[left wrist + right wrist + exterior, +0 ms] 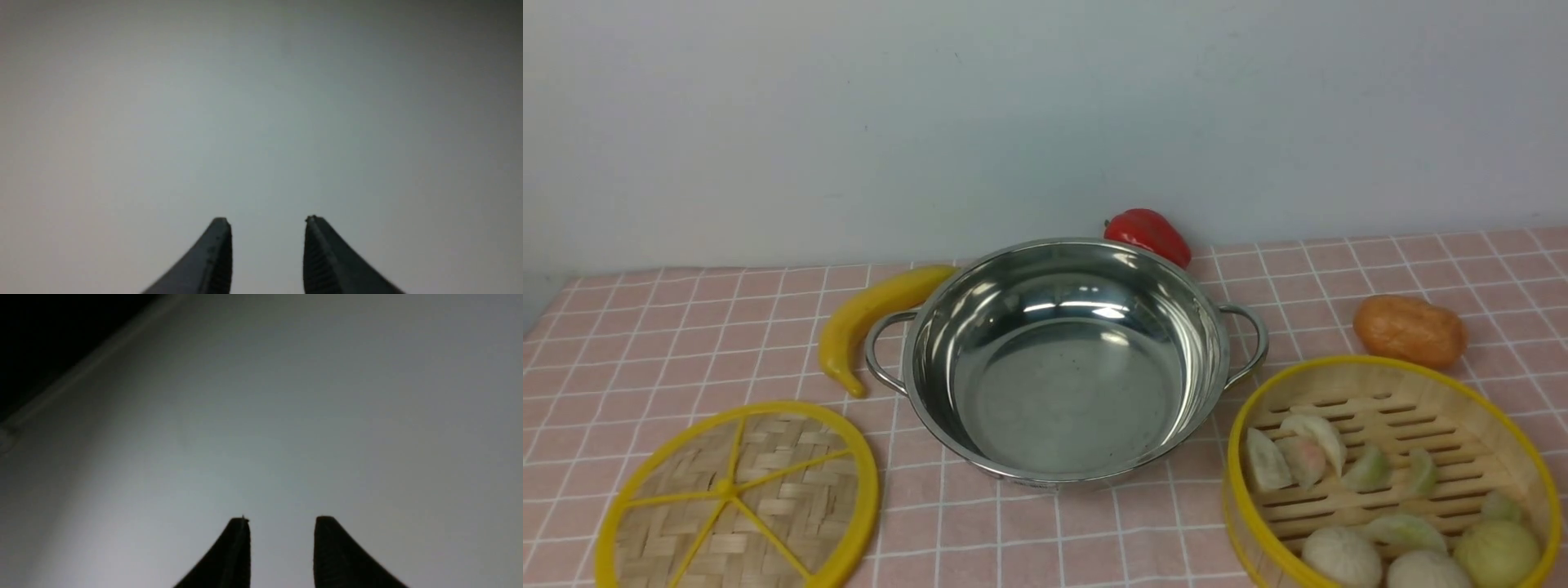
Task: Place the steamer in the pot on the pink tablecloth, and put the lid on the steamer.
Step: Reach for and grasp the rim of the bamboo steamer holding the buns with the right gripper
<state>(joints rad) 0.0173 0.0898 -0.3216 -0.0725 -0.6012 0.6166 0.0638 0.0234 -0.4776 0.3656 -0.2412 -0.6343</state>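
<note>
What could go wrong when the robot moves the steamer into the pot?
The round bamboo steamer with the yellow rim holds scattered pale toy dumplings; a tilted lift may spill them.
The wide shiny steel pot looks barely wider, so the steamer may catch on its rim.
The yellow banana lies right beside the pot; a knocked pot could push it.

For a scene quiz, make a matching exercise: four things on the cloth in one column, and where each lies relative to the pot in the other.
Things:
1. banana
2. red pepper
3. lid
4. steamer

Places:
A. front right of the pot
B. behind the pot, toward the wall
C. beside the pot's left handle
D. front left of the pot, flat on the pink tablecloth

Pairs: 1-C, 2-B, 3-D, 4-A
</note>
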